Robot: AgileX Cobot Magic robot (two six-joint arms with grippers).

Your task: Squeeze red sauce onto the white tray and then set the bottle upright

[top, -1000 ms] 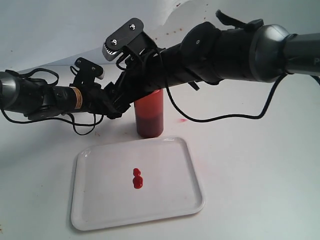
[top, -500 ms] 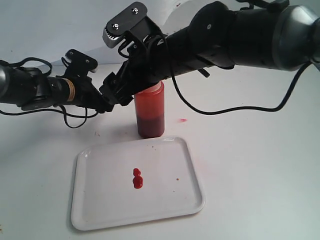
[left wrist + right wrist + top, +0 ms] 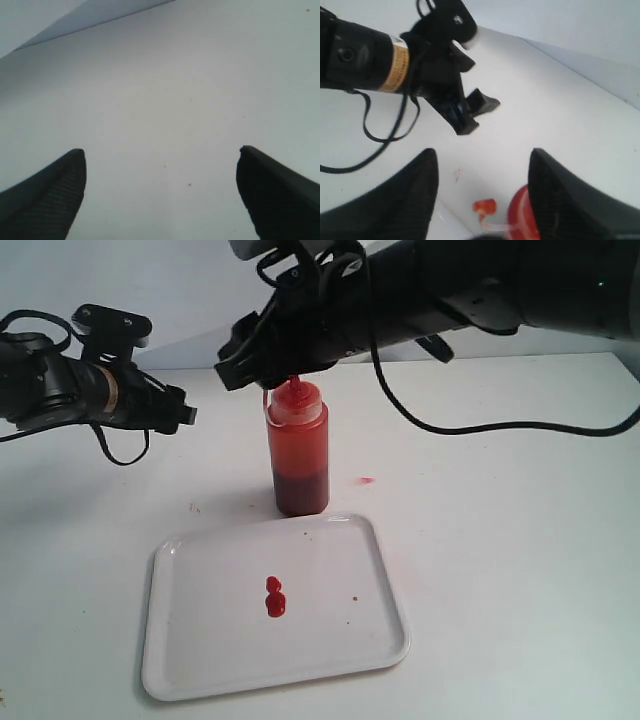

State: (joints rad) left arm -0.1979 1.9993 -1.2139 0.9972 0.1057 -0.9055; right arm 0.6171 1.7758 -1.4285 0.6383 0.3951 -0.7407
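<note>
Bottle [image 3: 297, 455] stands upright at twelve o'clock of the tray [image 3: 180, 665], sauce [image 3: 274, 597] mid-tray; left fingers [image 3: 45, 200] open, empty; right fingers [image 3: 390, 200] open just above the nozzle [image 3: 293, 388], where a stray dip could topple it.

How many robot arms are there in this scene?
2. The left arm reaches in from the left of the exterior view, clear of the bottle; the right arm comes from the upper right, ending over the bottle.
</note>
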